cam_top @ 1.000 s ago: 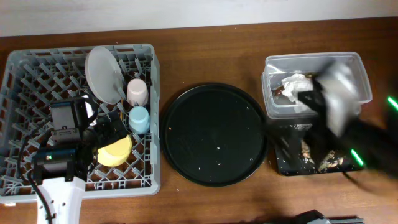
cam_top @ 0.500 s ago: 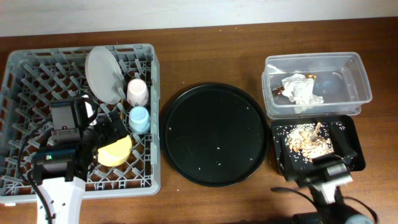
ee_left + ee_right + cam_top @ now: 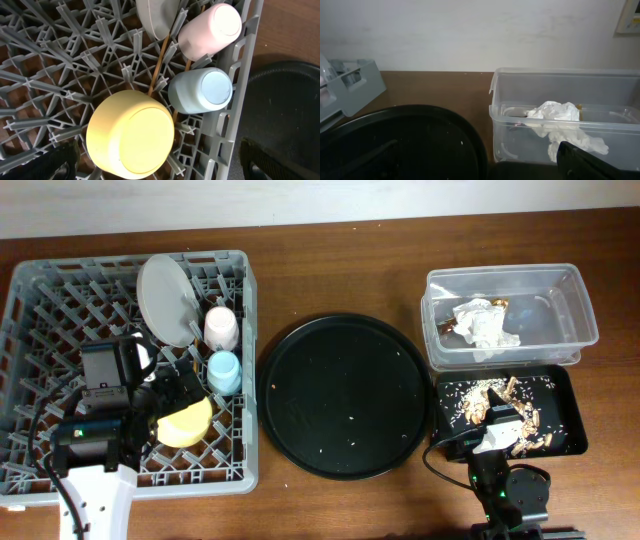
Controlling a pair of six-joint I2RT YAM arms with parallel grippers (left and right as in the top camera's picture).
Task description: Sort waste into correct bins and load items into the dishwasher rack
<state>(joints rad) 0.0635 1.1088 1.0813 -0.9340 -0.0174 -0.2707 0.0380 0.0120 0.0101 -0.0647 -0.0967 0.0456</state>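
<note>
Left fingers [image 3: 280, 160] spread apart; upturned yellow bowl [image 3: 131, 135] sits between them in big grey pegged plastic rack [image 3: 60, 65]. Right fingers [image 3: 592, 162]: gap can't tell; crumpled white paper napkin [image 3: 560, 117] lies ahead in clear plastic tub [image 3: 520, 95].

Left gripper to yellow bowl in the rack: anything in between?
Nothing visible. The yellow bowl sits in the dishwasher rack, in plain sight below the left gripper, fingers spread wide. The blue cup is beside the bowl, not over it.

Rack [image 3: 30, 270] left w/ plate [image 3: 168, 298], cups [image 3: 221, 328], bowl [image 3: 185, 423] inside; round tray [image 3: 345, 395] centre; tub [image 3: 562, 276] behind small tray [image 3: 566, 396], right.
</note>
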